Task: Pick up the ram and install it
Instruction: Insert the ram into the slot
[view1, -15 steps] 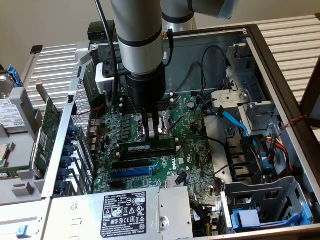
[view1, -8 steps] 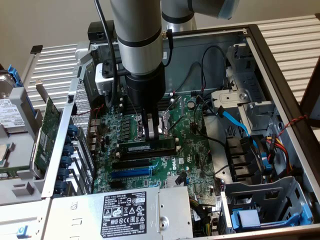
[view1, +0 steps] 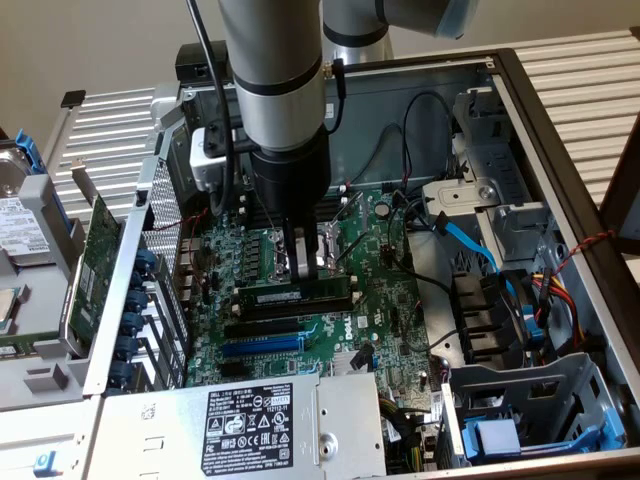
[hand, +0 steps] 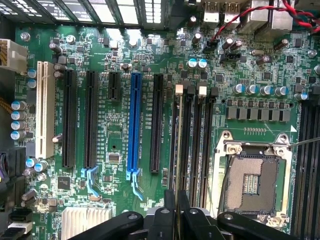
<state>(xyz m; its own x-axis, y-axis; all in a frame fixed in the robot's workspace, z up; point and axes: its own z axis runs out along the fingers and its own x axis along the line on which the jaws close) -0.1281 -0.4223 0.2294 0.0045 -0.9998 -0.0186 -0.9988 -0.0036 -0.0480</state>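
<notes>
The ram (view1: 292, 297), a long dark stick with a pale label strip, stands on edge across the motherboard (view1: 385, 300) just under my gripper (view1: 306, 272). The gripper is shut on the stick's top edge near its middle. In the wrist view the ram (hand: 179, 150) shows edge-on as a thin line running away from the gripper (hand: 176, 216), along the black memory slots (hand: 196, 145) with white end clips (hand: 179, 90). Whether it is seated in a slot I cannot tell.
The open CPU socket (hand: 250, 182) lies beside the memory slots, and a blue expansion slot (hand: 135, 120) and black ones on the other side. A power supply (view1: 260, 425), drive cage (view1: 540, 410), blue and black cables (view1: 470, 245) and case walls ring the board. A green card (view1: 100, 260) lies outside.
</notes>
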